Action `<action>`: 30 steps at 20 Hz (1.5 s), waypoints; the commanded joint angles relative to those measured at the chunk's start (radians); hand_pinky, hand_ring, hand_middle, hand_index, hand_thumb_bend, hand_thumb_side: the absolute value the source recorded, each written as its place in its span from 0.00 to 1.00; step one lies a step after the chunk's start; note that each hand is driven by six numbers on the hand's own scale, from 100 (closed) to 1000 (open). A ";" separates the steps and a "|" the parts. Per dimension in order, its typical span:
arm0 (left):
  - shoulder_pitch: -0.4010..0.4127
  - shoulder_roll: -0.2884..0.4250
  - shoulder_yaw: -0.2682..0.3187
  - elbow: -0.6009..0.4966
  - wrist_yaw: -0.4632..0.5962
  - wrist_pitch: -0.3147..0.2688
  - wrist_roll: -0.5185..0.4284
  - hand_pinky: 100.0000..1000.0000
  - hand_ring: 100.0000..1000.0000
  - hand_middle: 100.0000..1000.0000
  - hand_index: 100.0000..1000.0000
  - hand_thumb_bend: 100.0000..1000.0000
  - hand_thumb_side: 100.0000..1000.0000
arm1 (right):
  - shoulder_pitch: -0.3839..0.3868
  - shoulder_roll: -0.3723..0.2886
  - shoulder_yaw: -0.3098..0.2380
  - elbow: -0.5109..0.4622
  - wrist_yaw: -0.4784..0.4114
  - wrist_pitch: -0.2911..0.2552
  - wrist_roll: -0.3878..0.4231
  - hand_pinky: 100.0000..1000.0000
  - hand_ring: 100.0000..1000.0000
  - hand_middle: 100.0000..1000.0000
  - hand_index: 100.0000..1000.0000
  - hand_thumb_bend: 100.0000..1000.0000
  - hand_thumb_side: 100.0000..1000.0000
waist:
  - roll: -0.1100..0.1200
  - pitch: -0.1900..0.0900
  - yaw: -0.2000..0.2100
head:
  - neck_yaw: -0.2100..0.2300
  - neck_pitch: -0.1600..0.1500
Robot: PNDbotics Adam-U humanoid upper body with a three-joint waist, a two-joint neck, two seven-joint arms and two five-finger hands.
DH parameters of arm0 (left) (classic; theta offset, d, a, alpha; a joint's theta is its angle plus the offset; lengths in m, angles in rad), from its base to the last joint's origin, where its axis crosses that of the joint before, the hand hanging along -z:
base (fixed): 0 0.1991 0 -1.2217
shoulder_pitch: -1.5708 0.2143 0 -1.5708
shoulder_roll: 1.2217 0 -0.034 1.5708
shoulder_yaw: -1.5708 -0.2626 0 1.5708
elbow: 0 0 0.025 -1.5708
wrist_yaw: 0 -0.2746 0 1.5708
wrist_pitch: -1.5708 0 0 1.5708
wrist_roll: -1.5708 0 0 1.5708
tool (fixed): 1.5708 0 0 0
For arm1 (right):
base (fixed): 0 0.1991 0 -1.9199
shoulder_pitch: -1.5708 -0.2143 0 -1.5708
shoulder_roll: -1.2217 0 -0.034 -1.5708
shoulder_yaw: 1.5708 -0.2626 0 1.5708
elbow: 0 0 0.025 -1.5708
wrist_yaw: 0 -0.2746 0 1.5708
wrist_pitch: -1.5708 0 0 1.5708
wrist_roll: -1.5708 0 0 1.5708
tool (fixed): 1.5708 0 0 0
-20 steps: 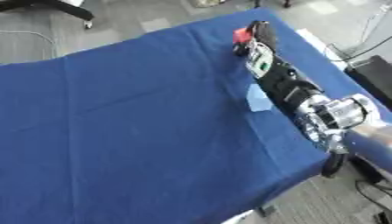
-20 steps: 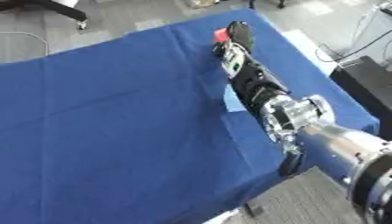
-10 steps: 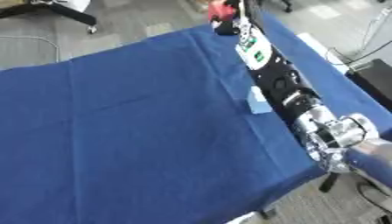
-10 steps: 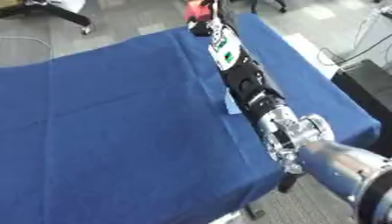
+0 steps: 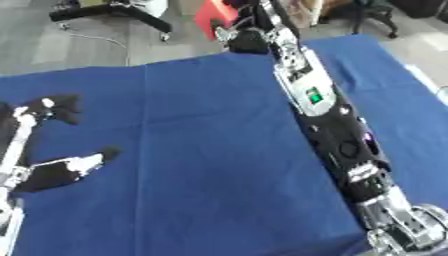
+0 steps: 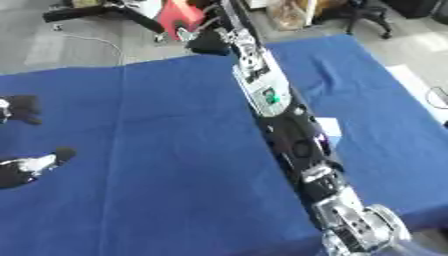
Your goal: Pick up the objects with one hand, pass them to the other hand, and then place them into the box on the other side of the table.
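1. Left eye view: the robot's right arm [image 5: 337, 135] stretches straight across the blue worktop [image 5: 201, 150] toward its far edge, carrying a red object toward the left hand.
2. At the end of that reach the right hand [image 5: 248, 41] sits at the worktop's far edge, holding the red object [image 5: 214, 14].
3. That red object appears to lie beyond the cloth's edge, against the grey floor behind, as it is held raised above the worktop's height.
4. Near the left edge the robot's left hand [image 5: 52, 172] rests low over the cloth with relaxed, spread fingers and holds nothing, most likely waiting to receive the pass.
5. Beside the right forearm, in the right eye view, a small pale blue piece [image 6: 330, 129] lies flat on the cloth, partly hidden behind the arm.
6. No box shows in either view, so the drop-off point for the task lies out of sight.
7. Judged from this, the pickup of the red object is done and bringing it to the left hand is the step in hand: the two hands are well apart, and the handover and placing are not yet done.
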 commanded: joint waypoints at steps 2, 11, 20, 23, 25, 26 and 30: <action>-0.050 -0.020 -0.040 0.053 -0.056 -0.035 0.019 0.77 0.57 0.59 0.79 0.72 0.31 | 0.006 0.058 0.050 -0.089 -0.042 0.015 0.062 0.57 0.55 0.40 0.52 0.00 0.00 | -0.014 -0.034 -0.004 | 0.023 -0.003; -0.128 -0.064 -0.068 0.122 -0.160 -0.106 0.225 0.82 0.69 0.70 0.87 0.80 0.30 | 0.076 0.118 0.134 -0.146 -0.112 0.044 0.175 0.56 0.55 0.40 0.52 0.00 0.00 | -0.018 -0.025 -0.009 | 0.031 -0.003; -0.135 -0.085 -0.078 0.151 -0.203 -0.112 0.408 0.82 0.68 0.70 0.87 0.76 0.24 | 0.104 0.121 0.145 -0.146 -0.112 0.054 0.205 0.56 0.55 0.40 0.52 0.00 0.00 | -0.018 -0.020 -0.012 | 0.019 -0.003; -0.129 -0.088 -0.076 0.157 -0.204 -0.102 0.446 0.81 0.67 0.69 0.86 0.74 0.22 | 0.112 0.123 0.141 -0.141 -0.122 0.067 0.204 0.56 0.54 0.39 0.52 0.00 0.00 | -0.018 -0.019 -0.013 | 0.014 -0.003; -0.125 -0.090 -0.076 0.160 -0.204 -0.096 0.466 0.80 0.67 0.69 0.85 0.73 0.21 | 0.117 0.123 0.139 -0.140 -0.126 0.074 0.203 0.56 0.54 0.39 0.52 0.00 0.00 | -0.018 -0.018 -0.014 | 0.012 -0.003; -0.122 -0.090 -0.076 0.162 -0.203 -0.095 0.473 0.80 0.66 0.68 0.85 0.72 0.21 | 0.119 0.123 0.138 -0.139 -0.126 0.077 0.202 0.56 0.54 0.39 0.52 0.00 0.00 | -0.019 -0.018 -0.015 | 0.010 -0.003; -0.114 -0.092 -0.079 0.163 -0.195 -0.099 0.488 0.80 0.66 0.67 0.84 0.71 0.20 | 0.125 0.124 0.137 -0.129 -0.134 0.091 0.203 0.56 0.54 0.39 0.52 0.00 0.00 | -0.020 -0.017 -0.016 | 0.001 -0.003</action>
